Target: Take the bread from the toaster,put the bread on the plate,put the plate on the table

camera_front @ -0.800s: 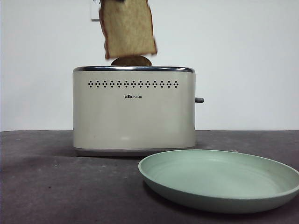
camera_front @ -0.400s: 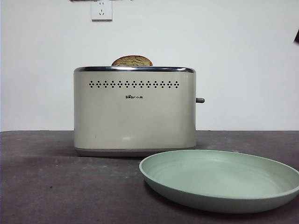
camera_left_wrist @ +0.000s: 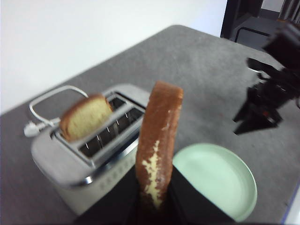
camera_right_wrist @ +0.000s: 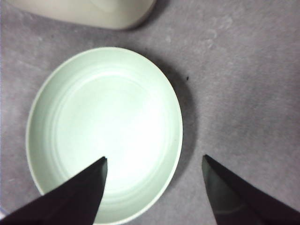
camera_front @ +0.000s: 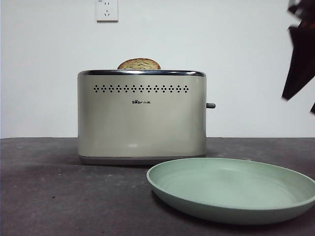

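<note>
My left gripper [camera_left_wrist: 154,187] is shut on a slice of tan bread [camera_left_wrist: 159,136] and holds it upright, edge-on, high above the cream toaster [camera_left_wrist: 89,159]; both are out of the front view. A second slice [camera_front: 139,64] pokes from the toaster [camera_front: 141,118], and it also shows in the left wrist view [camera_left_wrist: 84,117]. The mint-green plate [camera_front: 231,189] lies empty on the table [camera_front: 59,196] in front of the toaster, to the right. My right gripper [camera_right_wrist: 154,158] is open above the plate [camera_right_wrist: 103,126]. It shows dark at the front view's top right [camera_front: 300,54].
A white power cord [camera_left_wrist: 44,110] lies behind the toaster. A wall socket [camera_front: 107,10] is on the white wall. The toaster's grey lever [camera_front: 210,105] sticks out toward the right. The table's corner and dark furniture [camera_left_wrist: 243,23] lie beyond.
The held slice rose out of the front view's top. A dark arm has come into the front view at the top right. The toaster, its slice and the plate have not moved.
</note>
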`<state>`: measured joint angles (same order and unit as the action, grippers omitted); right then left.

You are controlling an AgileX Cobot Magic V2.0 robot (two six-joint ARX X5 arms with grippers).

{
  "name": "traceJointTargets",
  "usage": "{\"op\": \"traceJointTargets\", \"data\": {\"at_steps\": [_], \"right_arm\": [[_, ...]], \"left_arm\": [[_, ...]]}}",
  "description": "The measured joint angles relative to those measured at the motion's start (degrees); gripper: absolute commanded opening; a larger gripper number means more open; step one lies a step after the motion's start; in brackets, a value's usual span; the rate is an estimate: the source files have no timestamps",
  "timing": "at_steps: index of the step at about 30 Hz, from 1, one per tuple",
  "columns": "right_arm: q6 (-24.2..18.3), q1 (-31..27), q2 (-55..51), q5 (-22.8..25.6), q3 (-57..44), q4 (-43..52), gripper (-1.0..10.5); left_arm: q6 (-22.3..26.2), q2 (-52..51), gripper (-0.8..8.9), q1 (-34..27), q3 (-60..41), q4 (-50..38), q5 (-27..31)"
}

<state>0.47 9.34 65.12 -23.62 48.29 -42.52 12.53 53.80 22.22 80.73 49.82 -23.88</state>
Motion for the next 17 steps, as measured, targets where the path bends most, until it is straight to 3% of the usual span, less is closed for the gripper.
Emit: {"op": "traceJointTargets", "data": {"at_steps": [10, 17], "right_arm": [[-0.02, 3.41, 12.11, 2.47, 0.00, 5.88, 2.8], [-0.02, 3.78, 19.80, 2.71, 0.00, 9.73, 2.3]], "left_arm": [[-3.54, -12.52, 0.04, -0.22, -16.26, -0.28, 0.02], [-5.70, -16.11, 0.04, -0.22, -18.40, 1.77, -0.02]]}}
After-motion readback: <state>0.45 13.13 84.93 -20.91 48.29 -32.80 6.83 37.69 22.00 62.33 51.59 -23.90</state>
